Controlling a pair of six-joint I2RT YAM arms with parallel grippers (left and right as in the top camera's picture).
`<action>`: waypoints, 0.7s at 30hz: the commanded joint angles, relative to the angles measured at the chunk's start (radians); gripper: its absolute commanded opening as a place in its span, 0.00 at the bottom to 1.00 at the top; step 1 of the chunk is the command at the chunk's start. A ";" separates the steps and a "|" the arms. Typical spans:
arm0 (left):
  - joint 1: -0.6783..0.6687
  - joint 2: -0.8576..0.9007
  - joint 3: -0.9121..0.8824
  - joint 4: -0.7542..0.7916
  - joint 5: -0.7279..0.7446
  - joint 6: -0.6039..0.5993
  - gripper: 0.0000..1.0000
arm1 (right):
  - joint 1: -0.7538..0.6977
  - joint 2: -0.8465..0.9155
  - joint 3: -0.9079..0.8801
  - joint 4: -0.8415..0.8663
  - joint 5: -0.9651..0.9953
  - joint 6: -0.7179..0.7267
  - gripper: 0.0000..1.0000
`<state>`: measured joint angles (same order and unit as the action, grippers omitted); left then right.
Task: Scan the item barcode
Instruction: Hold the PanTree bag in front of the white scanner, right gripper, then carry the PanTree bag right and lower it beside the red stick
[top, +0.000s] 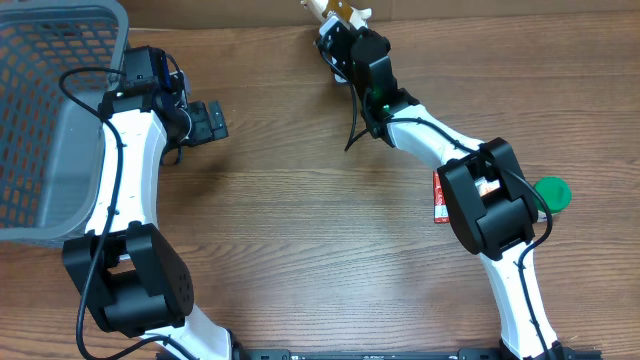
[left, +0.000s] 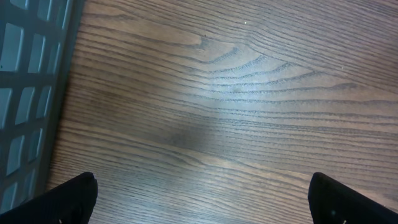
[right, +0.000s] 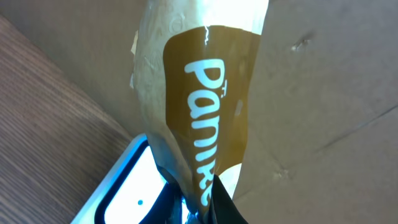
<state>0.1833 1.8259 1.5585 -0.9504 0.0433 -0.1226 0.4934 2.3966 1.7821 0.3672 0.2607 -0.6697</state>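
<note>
I see one wood-grain table (top: 320, 250), brown and smooth, with fine dark lines running across it. One grey plastic basket (top: 50, 110) with lattice walls sits at its far left corner. Two white and black arms work here. My left gripper (top: 218, 121) hangs just beside the basket, jaws spread wide with nothing between them, only bare wood below. My right gripper (top: 337, 22) is stretched to the far edge of the table, pinched nearly closed on the lower end of the one packet (right: 205, 93). That packet stands upright above the fingers: crinkled, glossy film, pale and cloudy, with a brown band down its face carrying rounded white lettering. I can't find a barcode on the side facing the wrist camera. It is held up in front of plain cardboard (right: 323, 93). Just below and behind it is one white device (right: 121, 196) with rounded corners and a blue-lit rim. Under the right arm lies one small red pack (top: 439, 196), and near it one round green disc (top: 553, 193).
</note>
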 joint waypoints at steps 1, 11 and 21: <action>-0.005 0.003 0.021 0.002 -0.006 0.018 1.00 | 0.010 -0.081 0.010 0.024 0.000 0.081 0.04; -0.005 0.003 0.021 0.002 -0.006 0.018 1.00 | -0.024 -0.362 0.010 -0.237 -0.153 0.317 0.04; -0.005 0.003 0.021 0.002 -0.006 0.018 1.00 | -0.036 -0.554 0.010 -1.074 -0.279 0.464 0.04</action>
<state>0.1833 1.8259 1.5585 -0.9501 0.0402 -0.1223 0.4625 1.8309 1.7939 -0.5907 0.0757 -0.2615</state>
